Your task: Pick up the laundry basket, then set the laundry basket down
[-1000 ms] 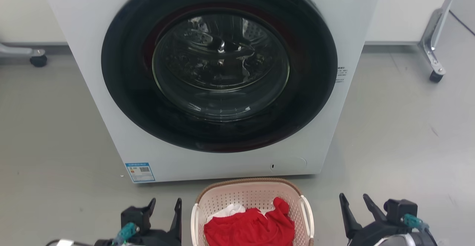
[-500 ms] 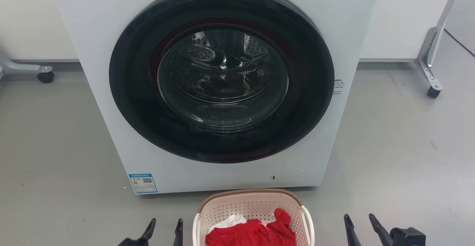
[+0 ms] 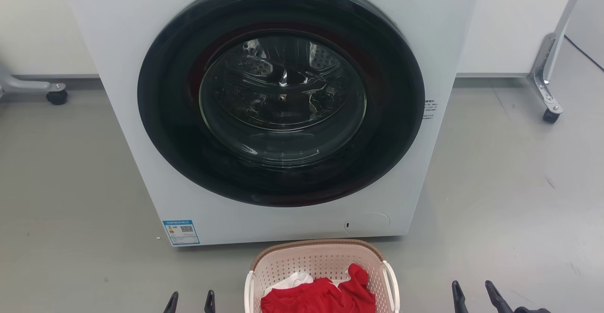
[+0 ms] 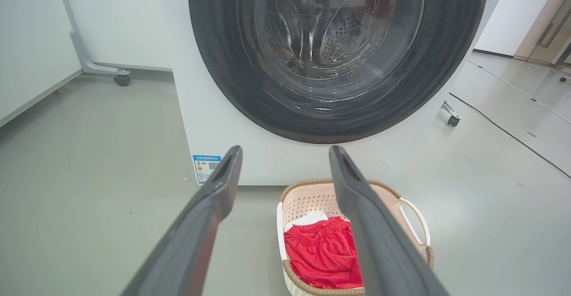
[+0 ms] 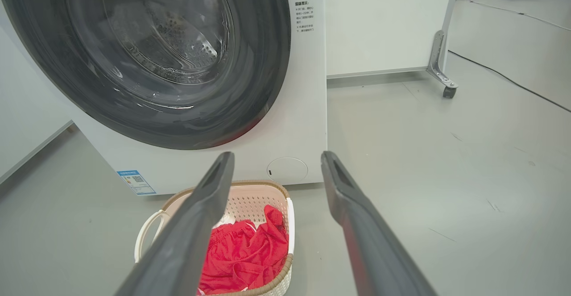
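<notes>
laundry basket (image 4: 308,202) near rim (wrist views)

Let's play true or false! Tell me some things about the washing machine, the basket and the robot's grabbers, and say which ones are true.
1. The laundry basket stands on the floor in front of the washer. True.
2. The washer's round door is open. False: it is shut.
3. A red cloth lies in the basket. True.
4. The left gripper is holding the basket. False: it is open beside the basket and touches nothing.
5. The right gripper is open. True.
</notes>
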Available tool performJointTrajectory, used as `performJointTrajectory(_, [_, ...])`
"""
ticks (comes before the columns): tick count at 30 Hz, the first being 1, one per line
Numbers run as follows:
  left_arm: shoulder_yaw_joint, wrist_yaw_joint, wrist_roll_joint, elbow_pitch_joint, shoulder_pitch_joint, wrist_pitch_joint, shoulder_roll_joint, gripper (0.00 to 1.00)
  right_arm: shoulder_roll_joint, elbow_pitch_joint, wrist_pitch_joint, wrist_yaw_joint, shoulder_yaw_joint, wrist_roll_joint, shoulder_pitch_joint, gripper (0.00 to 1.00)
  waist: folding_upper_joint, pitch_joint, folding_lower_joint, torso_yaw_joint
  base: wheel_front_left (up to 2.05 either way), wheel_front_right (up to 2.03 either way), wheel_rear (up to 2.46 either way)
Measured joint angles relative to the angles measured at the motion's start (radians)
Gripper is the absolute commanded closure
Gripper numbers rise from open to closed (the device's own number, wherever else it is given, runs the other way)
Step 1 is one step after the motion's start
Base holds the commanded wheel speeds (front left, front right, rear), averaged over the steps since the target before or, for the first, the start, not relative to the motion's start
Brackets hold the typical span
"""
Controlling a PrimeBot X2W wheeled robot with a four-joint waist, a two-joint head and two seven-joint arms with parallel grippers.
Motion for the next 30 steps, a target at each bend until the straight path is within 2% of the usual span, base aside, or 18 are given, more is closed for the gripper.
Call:
performJointTrajectory(15, [0.057, 0.000, 0.084, -0.075, 0.036, 0.000, -0.031, 0.00, -0.012, -0.109, 0.000, -0.025, -0.038, -0.030, 0.050, 0.00, 0.0000, 0.011, 0.0000, -0.003, 0.00, 0.00, 0.00])
performJointTrajectory(30, [0.078, 0.000, 0.120, -0.097, 0.050, 0.000, -0.050, 0.00, -0.012, -0.159, 0.002, -0.028, -0.053, -0.047, 0.068, 0.00, 0.0000, 0.017, 0.0000, -0.002, 0.00, 0.00, 0.00])
